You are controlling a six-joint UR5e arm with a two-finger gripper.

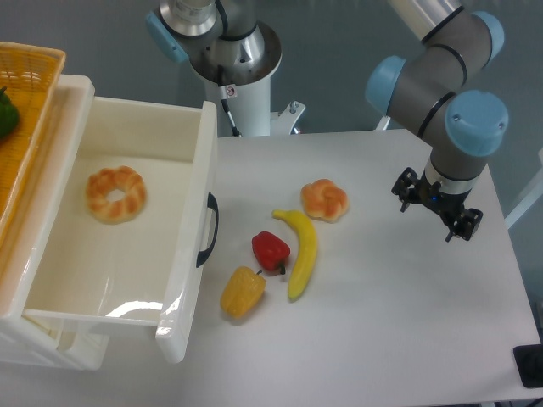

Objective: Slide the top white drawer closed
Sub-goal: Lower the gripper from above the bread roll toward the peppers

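The top white drawer [191,161] stands pulled far out of the cabinet toward the table's middle. Its curved black handle [209,231] faces right. A ring-shaped bread [116,193] lies inside it. My gripper [436,206] hangs over the right side of the table, pointing down, far to the right of the handle. Its black fingers [465,225] stand spread and hold nothing.
A yellow wicker basket [30,72] with a green item [4,110] sits on the cabinet at the far left. On the table, right of the handle, lie a bread roll [325,200], a banana [301,250], a red pepper [271,251] and a yellow pepper [243,292].
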